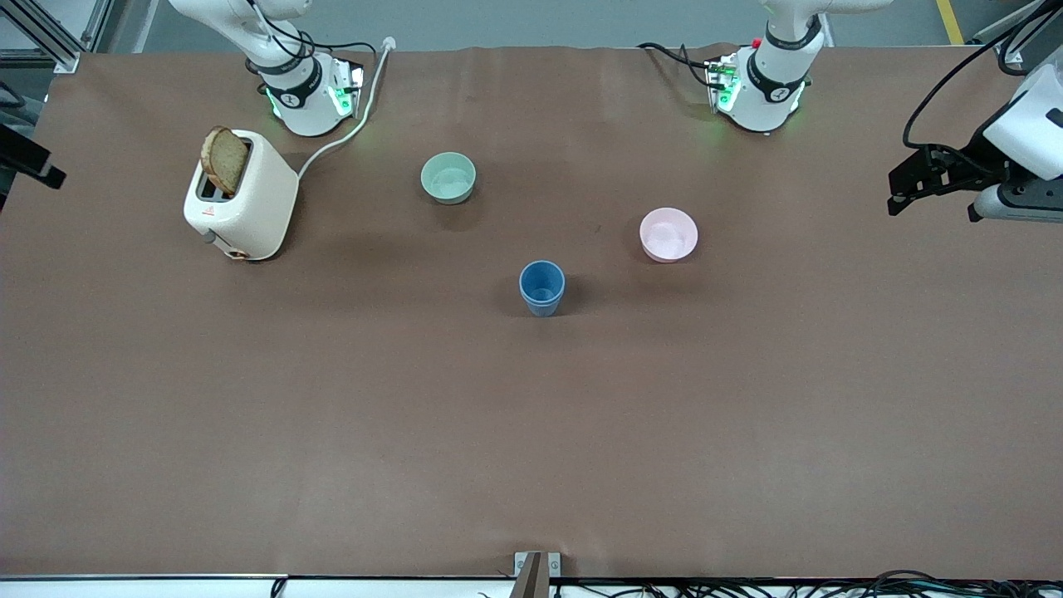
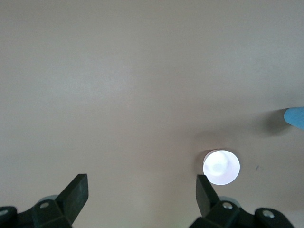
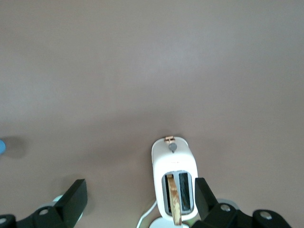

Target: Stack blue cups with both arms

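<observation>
One blue cup [image 1: 541,287] stands upright in the middle of the table; I see only this one cup shape, and I cannot tell whether a second cup sits nested inside it. Its edge shows in the left wrist view [image 2: 295,117] and as a sliver in the right wrist view [image 3: 1,146]. My left gripper [image 1: 897,196] hangs open and empty high over the left arm's end of the table [image 2: 141,180]. My right gripper [image 1: 51,174] hangs open and empty over the right arm's end, above the toaster [image 3: 138,185].
A pink bowl [image 1: 668,234] sits beside the cup toward the left arm's end, slightly farther from the front camera; it also shows in the left wrist view [image 2: 221,167]. A pale green bowl [image 1: 448,178] is farther from the camera. A white toaster [image 1: 241,196] holding a bread slice [image 1: 225,160] stands near the right arm's base.
</observation>
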Action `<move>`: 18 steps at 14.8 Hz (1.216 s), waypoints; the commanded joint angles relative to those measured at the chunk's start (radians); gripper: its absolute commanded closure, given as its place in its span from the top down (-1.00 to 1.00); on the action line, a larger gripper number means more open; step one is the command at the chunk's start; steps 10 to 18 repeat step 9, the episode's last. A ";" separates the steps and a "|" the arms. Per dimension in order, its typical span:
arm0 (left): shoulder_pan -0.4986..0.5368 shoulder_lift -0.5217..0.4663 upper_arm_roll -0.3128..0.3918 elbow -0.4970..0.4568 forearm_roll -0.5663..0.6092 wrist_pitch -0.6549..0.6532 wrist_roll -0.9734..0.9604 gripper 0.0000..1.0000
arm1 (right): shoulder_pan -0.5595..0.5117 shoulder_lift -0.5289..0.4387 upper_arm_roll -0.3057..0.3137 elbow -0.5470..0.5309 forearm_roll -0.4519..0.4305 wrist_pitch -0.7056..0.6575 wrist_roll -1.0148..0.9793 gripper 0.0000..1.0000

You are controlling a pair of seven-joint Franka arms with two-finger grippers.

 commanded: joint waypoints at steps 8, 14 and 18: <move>0.008 0.009 -0.001 0.037 0.015 -0.022 0.009 1.00 | -0.012 -0.027 0.022 -0.060 0.004 0.058 -0.057 1.00; 0.008 0.009 -0.001 0.037 0.015 -0.022 0.009 1.00 | -0.014 -0.027 0.022 -0.062 0.005 0.068 -0.130 1.00; 0.008 0.009 -0.001 0.037 0.015 -0.022 0.009 1.00 | -0.014 -0.027 0.022 -0.062 0.005 0.068 -0.130 1.00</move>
